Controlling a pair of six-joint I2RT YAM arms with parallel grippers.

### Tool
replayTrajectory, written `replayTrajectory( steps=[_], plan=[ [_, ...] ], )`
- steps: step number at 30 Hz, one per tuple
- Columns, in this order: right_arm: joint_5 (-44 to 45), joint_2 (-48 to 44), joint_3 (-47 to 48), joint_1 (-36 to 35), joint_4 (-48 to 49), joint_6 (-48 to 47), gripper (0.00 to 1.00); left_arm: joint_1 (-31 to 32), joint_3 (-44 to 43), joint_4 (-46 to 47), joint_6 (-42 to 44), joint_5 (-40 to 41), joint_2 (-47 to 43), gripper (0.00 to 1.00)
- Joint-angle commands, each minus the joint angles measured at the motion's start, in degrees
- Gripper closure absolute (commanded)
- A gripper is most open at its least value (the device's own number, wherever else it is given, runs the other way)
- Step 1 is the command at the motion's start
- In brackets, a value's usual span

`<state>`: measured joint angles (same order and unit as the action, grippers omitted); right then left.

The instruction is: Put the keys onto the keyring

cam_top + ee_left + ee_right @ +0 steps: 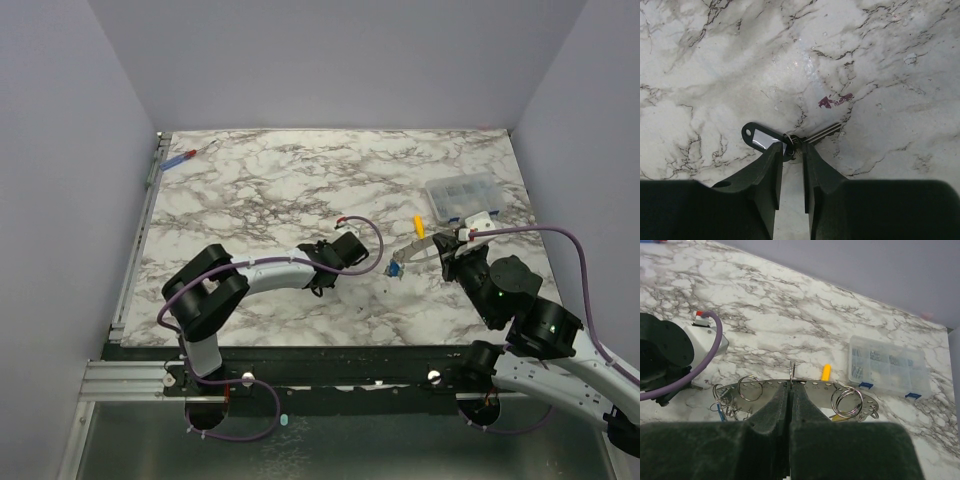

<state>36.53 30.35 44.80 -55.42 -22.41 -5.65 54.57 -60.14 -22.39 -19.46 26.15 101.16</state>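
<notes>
My right gripper [791,386] is shut on the keyring [815,387], a curved silver band with holes that carries several split rings, and holds it above the table. Keys hang bunched at its left end, one with a blue cap [720,411]. In the top view the right gripper [441,249] holds the keyring [414,247] with the blue-capped key [393,268] dangling. My left gripper [793,149] is down on the table, its jaws nearly closed round the small ring of a silver key [823,132] with a black tag [759,138]. In the top view the left gripper [320,282] is at mid-table.
A clear compartment box [462,194] stands at the right, also in the right wrist view [888,368]. A yellow-handled screwdriver [419,224] lies beside the keyring. A red-and-blue screwdriver [180,158] lies at the far left corner. A dark red stain [834,101] marks the marble.
</notes>
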Motion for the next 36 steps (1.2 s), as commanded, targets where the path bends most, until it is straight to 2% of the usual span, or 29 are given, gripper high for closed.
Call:
replayTrajectory(
  steps=[1, 5, 8, 14, 24, 26, 29, 32, 34, 36],
  plan=[
    [-0.7, -0.7, 0.2, 0.0, 1.4, -0.7, 0.99, 0.7, -1.4, -1.0, 0.5, 2.4, 1.6, 0.83],
    [-0.6, -0.7, 0.2, 0.0, 1.3, -0.6, 0.99, 0.9, -1.3, -1.2, 0.4, 3.3, 1.8, 0.90],
    [-0.7, -0.6, 0.2, 0.0, 1.4, -0.6, 0.99, 1.2, -1.3, -1.2, 0.6, 3.8, 1.5, 1.00],
    [-1.0, -0.2, 0.6, 0.0, 1.4, -1.1, 0.99, 1.2, -1.5, -1.1, 1.2, 0.0, -2.6, 1.00],
    [-1.4, 1.0, 2.0, 0.0, 1.5, -2.8, 1.00, 1.2, 4.0, 3.5, 7.5, -16.2, -16.9, 1.00],
    [-1.8, 0.9, 1.9, 0.0, 1.7, -3.3, 0.99, 1.3, 5.6, 3.9, 8.0, -16.3, -19.2, 1.00],
    [-1.8, 0.8, 2.1, 0.0, 1.6, -3.4, 0.99, 1.1, 7.3, 3.5, 7.3, -11.7, -20.7, 1.00],
    [-2.1, 1.0, 2.1, 0.0, 1.4, -3.3, 0.99, 1.2, 7.9, 2.7, 5.4, -7.1, -19.9, 0.65],
    [-2.3, 1.3, 2.1, 0.0, 1.3, -3.1, 0.99, 1.2, 7.5, 2.4, 4.3, -5.3, -18.1, 0.55],
    [-2.7, 1.5, 2.1, 0.0, 1.4, -3.0, 0.99, 1.2, 5.8, 1.3, 2.6, -2.5, -15.2, 0.53]
  ],
)
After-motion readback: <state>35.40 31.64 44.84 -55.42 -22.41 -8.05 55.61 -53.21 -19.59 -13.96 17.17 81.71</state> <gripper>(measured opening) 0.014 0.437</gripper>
